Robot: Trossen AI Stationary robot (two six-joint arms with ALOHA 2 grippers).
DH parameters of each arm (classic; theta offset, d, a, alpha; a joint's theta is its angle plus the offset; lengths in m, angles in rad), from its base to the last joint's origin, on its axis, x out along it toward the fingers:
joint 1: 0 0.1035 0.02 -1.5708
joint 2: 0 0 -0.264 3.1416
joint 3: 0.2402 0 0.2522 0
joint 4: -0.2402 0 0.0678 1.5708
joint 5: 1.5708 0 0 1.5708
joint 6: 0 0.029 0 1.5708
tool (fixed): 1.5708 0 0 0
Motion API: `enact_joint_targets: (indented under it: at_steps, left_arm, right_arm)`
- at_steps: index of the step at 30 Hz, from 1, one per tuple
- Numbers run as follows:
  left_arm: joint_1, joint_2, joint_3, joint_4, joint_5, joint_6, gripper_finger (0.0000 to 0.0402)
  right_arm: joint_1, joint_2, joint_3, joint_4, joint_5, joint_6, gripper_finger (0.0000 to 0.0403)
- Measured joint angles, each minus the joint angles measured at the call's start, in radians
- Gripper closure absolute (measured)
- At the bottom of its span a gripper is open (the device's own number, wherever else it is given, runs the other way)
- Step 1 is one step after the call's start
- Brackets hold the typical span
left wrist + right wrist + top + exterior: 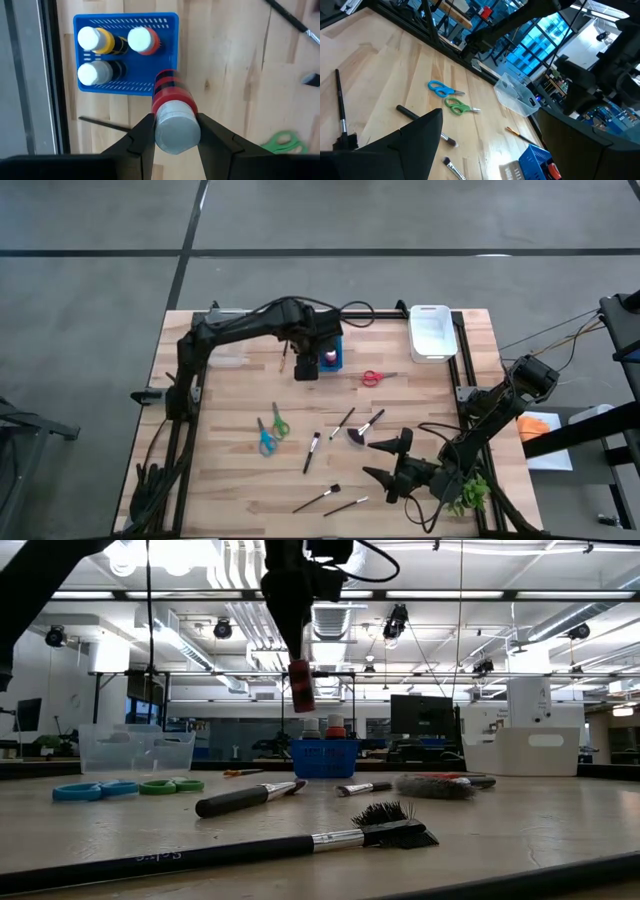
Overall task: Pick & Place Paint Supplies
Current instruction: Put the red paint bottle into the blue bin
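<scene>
My left gripper hangs over the table's far middle, shut on a red paint bottle with a pale cap. Beside it stands the blue bottle holder, with a yellow bottle, a red one and a dark one upright inside. The held bottle hangs above and a little to one side of the holder. My right gripper waits open near the table's near right, holding nothing. My left gripper pinches the red bottle at its cap end between its two fingers, one on each side. The fingers come from above, pointing down. The bottle hangs upright below them, cap up, lifted clear of the table and the holder.
Red scissors, green scissors and blue scissors lie on the wood, with several brushes toward the near middle. A white bin stands far right, a clear container far left, a green plant near right.
</scene>
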Motion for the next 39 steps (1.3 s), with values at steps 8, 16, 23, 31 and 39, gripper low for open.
enact_joint_targets:
  at_steps: [8,16,23,31,39]
  left_arm:
    - [0.013,0.008,0.0,0.044,0.011,0.004,0.0282]
    - [0.031,0.037,-0.003,0.062,0.013,0.027,0.0282]
    - [0.054,0.067,-0.003,0.061,0.013,0.03,0.0282]
    - [0.074,0.105,-0.003,0.063,0.015,0.038,0.0282]
    - [0.085,0.106,-0.049,0.105,0.026,0.053,0.0282]
  right_arm:
    - [-0.002,0.0,0.0,0.001,-0.002,0.0,0.008]
    - [-0.003,0.0,-0.003,0.002,-0.005,0.002,0.008]
    - [-0.003,0.0,-0.006,-0.001,-0.004,0.007,0.008]
    - [-0.002,0.0,-0.009,-0.001,-0.004,0.016,0.008]
    - [-0.003,0.0,-0.014,-0.004,-0.004,0.02,0.008]
